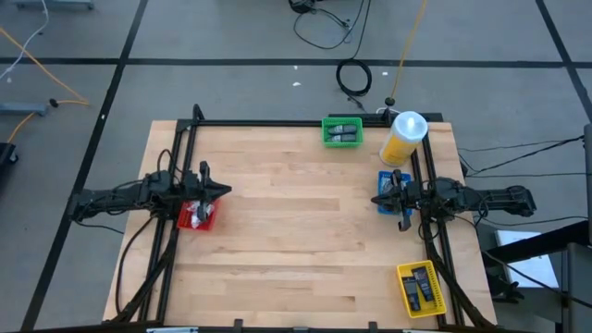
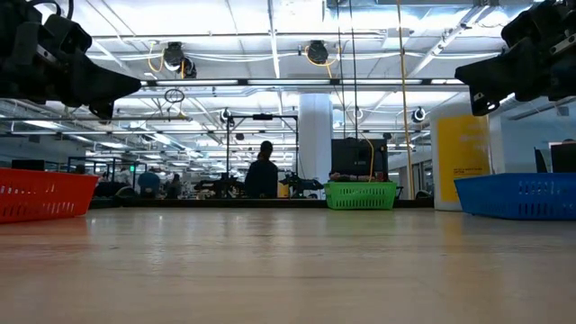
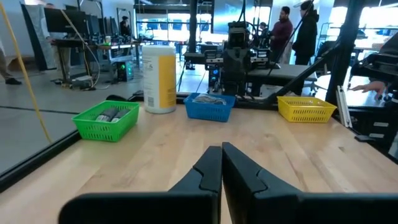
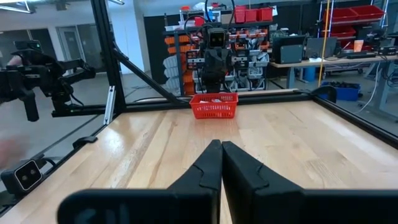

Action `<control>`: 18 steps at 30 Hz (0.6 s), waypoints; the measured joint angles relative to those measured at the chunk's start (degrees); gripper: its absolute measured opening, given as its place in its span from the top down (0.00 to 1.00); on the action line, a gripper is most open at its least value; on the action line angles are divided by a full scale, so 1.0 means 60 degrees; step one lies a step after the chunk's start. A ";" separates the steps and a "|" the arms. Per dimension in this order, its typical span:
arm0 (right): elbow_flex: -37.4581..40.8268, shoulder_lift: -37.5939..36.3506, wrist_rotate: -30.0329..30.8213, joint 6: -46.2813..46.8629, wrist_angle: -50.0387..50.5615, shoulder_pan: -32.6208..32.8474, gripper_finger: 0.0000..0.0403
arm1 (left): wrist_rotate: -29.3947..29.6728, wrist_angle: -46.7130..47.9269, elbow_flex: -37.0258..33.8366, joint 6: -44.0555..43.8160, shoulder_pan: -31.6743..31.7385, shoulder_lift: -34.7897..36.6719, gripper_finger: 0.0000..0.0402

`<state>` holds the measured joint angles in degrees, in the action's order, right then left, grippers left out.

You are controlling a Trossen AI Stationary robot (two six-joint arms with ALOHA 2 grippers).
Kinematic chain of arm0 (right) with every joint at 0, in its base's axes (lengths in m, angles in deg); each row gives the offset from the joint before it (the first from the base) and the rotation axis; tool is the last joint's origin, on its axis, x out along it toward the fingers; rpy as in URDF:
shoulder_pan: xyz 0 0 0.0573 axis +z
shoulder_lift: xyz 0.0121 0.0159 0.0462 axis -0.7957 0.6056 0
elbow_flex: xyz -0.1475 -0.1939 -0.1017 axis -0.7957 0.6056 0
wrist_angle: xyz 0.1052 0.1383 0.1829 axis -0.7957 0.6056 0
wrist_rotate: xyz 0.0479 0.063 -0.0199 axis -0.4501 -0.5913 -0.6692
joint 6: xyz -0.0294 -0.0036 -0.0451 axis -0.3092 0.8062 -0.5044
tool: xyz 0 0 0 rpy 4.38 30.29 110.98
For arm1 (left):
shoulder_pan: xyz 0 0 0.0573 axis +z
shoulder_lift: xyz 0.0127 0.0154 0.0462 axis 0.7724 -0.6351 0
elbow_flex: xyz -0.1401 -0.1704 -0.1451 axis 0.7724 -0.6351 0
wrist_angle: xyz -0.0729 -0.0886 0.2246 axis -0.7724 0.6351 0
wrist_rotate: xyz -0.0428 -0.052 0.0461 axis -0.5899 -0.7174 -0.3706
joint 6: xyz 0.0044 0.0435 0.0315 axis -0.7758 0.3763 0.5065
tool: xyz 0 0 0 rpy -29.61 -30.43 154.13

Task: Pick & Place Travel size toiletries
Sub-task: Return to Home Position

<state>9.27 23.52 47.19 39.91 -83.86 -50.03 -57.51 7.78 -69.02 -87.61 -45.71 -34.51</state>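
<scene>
Small toiletries lie in the baskets: grey packets (image 1: 344,132) in the green basket (image 3: 106,119) at the far edge, dark tubes (image 1: 418,287) in the yellow basket (image 1: 421,289) at the near right corner, and some in the blue basket (image 3: 209,106). My left gripper (image 1: 226,191) hangs shut above the table's left side, beside the red basket (image 1: 196,216). My right gripper (image 1: 375,199) hangs shut at the right side, by the blue basket (image 1: 392,191). Each wrist view shows its own fingers closed together, left (image 3: 222,158) and right (image 4: 222,155), holding nothing.
A tall yellow bottle with a white cap (image 1: 404,137) stands near the far right corner, behind the blue basket. A black frame (image 1: 277,123) runs along the table's far edge and sides. Bare wood (image 1: 296,222) lies between the two arms. People stand in the room beyond.
</scene>
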 joint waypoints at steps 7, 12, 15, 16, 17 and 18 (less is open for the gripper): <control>0.0000 0.0000 0.0000 0.0002 0.0000 0.0000 0.99 | 0.0007 -0.0005 0.0000 -0.0002 0.0000 0.0000 0.94; 0.0000 0.0000 0.0000 0.0000 0.0000 0.0000 0.99 | -0.0047 0.0005 0.0000 -0.0712 -0.0267 0.0145 0.94; 0.0000 0.0000 0.0000 -0.0001 -0.0003 0.0001 0.99 | -0.0131 0.0017 0.0000 -0.0437 -0.0495 0.0142 0.94; 0.0000 0.0000 0.0000 0.0002 0.0000 0.0004 0.99 | -0.0127 0.0021 0.0000 -0.0327 -0.0563 0.0138 0.94; 0.0000 0.0004 0.0000 0.0000 0.0000 0.0002 0.99 | -0.0108 0.0021 0.0000 -0.0215 -0.0649 0.0141 0.94; 0.0000 0.0000 0.0000 -0.0002 -0.0003 0.0002 0.99 | -0.0051 0.0023 0.0000 -0.0143 -0.0723 0.0142 0.94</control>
<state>9.27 23.53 47.19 39.90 -83.88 -50.01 -57.82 7.92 -69.02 -88.47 -50.05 -33.66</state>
